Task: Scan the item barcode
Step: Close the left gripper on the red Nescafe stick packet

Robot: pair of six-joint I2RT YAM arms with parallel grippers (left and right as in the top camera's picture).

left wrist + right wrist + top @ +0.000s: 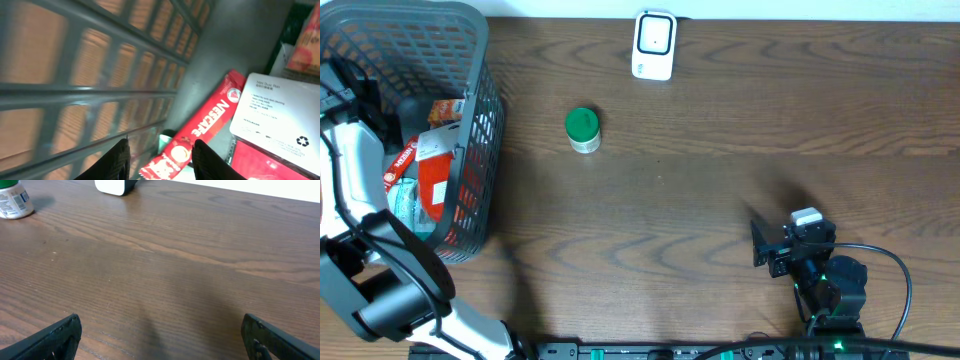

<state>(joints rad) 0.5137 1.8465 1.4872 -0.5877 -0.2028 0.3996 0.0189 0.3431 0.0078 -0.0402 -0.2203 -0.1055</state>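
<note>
The long red Nescafe stick sachet [202, 122] lies with its near end at the parted fingers of the left gripper [161, 152], slanting away rightward; the right gripper [160, 335] stands wide open, well apart.

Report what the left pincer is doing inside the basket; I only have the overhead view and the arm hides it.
Observer: The left pincer sits high against the basket wall, jaws apart, with the end of a red Nescafe stick at them.
Operator: Say whether it grips the stick.
Observer: The jaws are not clamped on it; whether either one touches the stick I cannot tell.
Operator: Name what lies next to the stick.
Observer: A white printed pack with a recycling mark lies right beside it, on its right in the left wrist view.
</note>
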